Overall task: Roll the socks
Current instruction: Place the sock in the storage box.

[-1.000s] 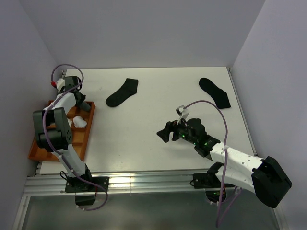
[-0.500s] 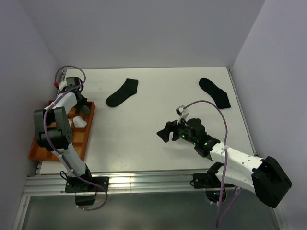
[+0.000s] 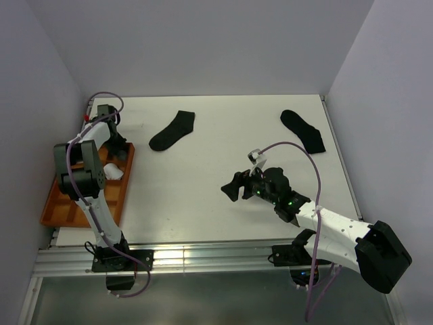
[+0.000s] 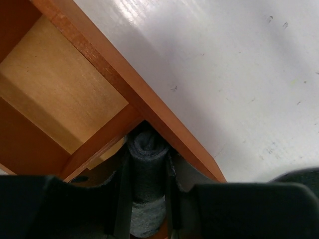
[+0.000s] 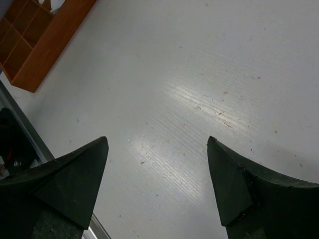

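Shift of left gripper [image 4: 147, 159], clamped on rolled grey sock [image 4: 147, 199], to tray [image 4: 164, 129] corner compartment suggests imminent deposit; right gripper [image 5: 157, 144] spread, empty; flat dark sock [image 3: 172, 131] awaits.

tray walls [image 4: 164, 127], sock [image 4: 147, 199] crowd left end effector [image 4: 146, 162]

The white table [image 5: 189, 99] has a ribbed, sheeny top, the tray [image 4: 149, 107] at nine o'clock is matt reddish wood, the rolled sock [image 4: 147, 184] fuzzy grey knit.

Table [image 3: 223, 156] carries left sock [image 3: 173, 131], right sock [image 3: 304, 131], tray [image 3: 54, 210].
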Controlling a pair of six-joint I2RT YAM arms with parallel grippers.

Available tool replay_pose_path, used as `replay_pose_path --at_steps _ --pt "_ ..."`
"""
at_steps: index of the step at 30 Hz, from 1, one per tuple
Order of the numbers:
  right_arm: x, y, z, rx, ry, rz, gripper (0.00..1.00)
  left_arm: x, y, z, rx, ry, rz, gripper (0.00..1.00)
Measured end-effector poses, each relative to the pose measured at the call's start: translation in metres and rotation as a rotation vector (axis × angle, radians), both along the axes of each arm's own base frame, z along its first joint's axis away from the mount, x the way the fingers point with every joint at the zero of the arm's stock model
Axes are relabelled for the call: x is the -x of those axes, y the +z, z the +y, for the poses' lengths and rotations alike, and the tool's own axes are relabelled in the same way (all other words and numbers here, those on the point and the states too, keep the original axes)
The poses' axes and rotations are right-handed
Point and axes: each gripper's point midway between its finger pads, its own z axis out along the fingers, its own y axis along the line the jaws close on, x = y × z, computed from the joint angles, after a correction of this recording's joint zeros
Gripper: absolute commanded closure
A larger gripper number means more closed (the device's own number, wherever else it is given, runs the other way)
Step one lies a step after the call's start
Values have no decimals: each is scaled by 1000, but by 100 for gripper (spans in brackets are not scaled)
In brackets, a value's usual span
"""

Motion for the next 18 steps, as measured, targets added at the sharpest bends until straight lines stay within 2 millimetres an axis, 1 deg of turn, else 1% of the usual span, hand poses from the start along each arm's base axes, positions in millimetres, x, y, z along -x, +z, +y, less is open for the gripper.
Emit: replay_pose_path --at_steps 5,9,11,12,14,15,18 --pt "0 0 0 1 0 1 14 -7 -3 -1 27 -10 39 92" --pt "1 -7 0 14 4 19 17 -8 -4 -1 56 -12 50 76" --pt "2 -12 1 22 13 35 18 -7 -5 -1 73 -10 58 73" --pt "3 -14 2 25 18 41 18 -7 -4 -1 80 -11 58 69" --pt "4 -15 3 24 29 43 18 -6 -4 -1 88 -12 60 66" --pt "5 -14 3 23 33 43 18 -6 -4 -2 90 -13 62 61" --pt "6 -13 4 19 41 41 18 -3 -3 -3 99 -15 71 55"
